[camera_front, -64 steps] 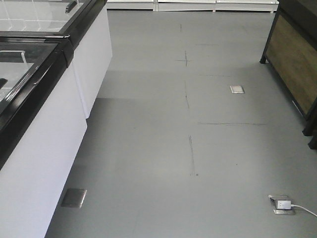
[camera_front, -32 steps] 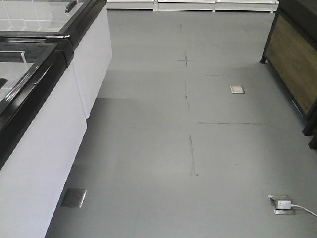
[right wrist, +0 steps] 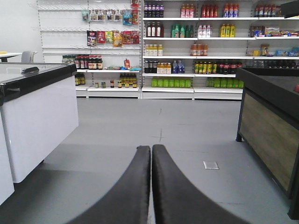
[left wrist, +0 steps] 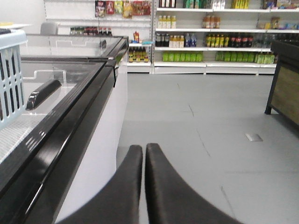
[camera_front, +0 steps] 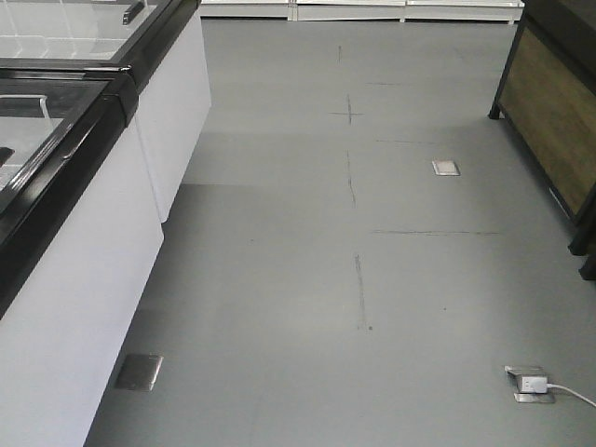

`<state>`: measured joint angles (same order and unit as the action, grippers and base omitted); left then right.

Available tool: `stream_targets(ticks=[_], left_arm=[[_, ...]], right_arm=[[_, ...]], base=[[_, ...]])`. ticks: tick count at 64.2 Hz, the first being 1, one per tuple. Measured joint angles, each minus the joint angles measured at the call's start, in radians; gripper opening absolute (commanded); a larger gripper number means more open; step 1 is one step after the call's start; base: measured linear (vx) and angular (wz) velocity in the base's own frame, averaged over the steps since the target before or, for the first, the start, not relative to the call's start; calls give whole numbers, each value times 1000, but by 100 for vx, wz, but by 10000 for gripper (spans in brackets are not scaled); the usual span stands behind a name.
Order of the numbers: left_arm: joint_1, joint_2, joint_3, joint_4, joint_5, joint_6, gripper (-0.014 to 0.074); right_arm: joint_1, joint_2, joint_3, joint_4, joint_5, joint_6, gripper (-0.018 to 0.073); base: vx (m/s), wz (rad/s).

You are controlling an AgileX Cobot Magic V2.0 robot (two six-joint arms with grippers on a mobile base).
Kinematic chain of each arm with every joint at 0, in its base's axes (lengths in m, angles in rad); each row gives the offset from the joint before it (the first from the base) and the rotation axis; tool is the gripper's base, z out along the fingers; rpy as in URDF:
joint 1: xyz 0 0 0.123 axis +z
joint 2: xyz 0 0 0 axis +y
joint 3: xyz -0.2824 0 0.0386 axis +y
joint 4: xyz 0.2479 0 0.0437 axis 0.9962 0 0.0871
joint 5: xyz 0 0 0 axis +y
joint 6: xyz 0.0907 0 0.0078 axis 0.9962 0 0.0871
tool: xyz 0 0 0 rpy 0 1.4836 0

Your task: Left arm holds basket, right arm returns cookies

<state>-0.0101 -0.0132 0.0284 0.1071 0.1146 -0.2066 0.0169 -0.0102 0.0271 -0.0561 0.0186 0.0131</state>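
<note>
No change is seen in the front view over the last second. The left tool (left wrist: 144, 149) and right tool (right wrist: 151, 150) are pressed together, empty. The basket (left wrist: 10, 74) stands ungrasped on the freezer (left wrist: 88, 100), back from its aisle-side edge. No cookies are seen, so the task is judged hardly begun.

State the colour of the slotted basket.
The basket is light blue, best seen in the left wrist view.

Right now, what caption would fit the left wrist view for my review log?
Left gripper shut and empty beside a glass-topped freezer, the blue basket at frame's left edge.
</note>
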Motion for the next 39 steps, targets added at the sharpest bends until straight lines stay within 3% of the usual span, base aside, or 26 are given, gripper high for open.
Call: stream_targets(ticks=[7, 18, 39], left_arm=[[0, 0, -11, 0, -73, -24, -6], [0, 53, -107, 0, -96, -33, -6], [0, 314, -324, 0, 108, -41, -6]], right_arm=[[0, 0, 0, 0, 0, 0, -8], [0, 0, 0, 0, 0, 0, -8], [0, 0, 0, 0, 0, 0, -8]], base=[[0, 0], [0, 0], [0, 0]])
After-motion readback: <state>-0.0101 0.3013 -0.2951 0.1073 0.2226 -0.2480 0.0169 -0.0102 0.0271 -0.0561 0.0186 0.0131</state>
